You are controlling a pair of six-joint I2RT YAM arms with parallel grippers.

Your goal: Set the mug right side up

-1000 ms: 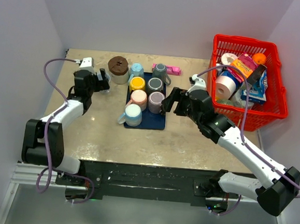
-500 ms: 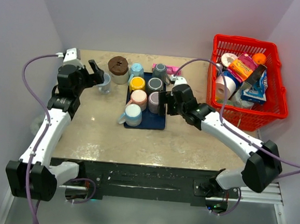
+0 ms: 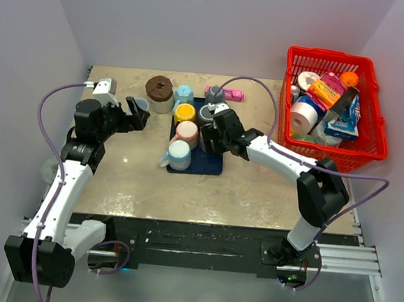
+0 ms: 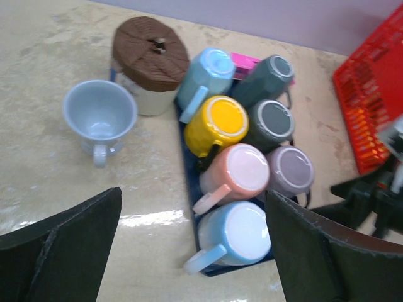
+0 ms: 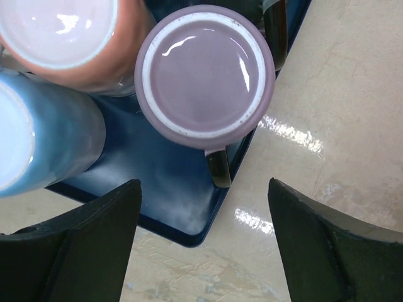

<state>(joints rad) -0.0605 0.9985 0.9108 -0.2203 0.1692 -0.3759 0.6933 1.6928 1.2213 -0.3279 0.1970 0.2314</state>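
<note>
At mid-table (image 3: 255, 190), on the dark blue tray (image 5: 165, 184), the mauve mug (image 5: 204, 72) stands bottom up, its dark handle reaching toward the tray's edge. The right pincer (image 5: 203, 185) hovers over it, released, with a finger wide on either side and touching nothing. How far above the mug it hangs I cannot tell. From overhead, that pincer hides the mug almost wholly.

Beside it, the pink mug (image 5: 60, 38) and the pale blue mug (image 5: 38, 135) are cut off by the wrist view's frame; both show their bases. So does the yellow mug (image 4: 220, 119).

Off the tray to the left, a grey-blue mug (image 4: 99, 113) stands upright and empty, just beside a brown-lidded jar (image 4: 151, 53). The left pincer (image 4: 192, 195) is released above the table near them, grasping nothing.

A pink packet (image 4: 245, 61) behind the tray is partly hidden by a mug. The red basket (image 3: 332, 55) at the right holds a white roll, packets and something orange. Their print is too small to read.
</note>
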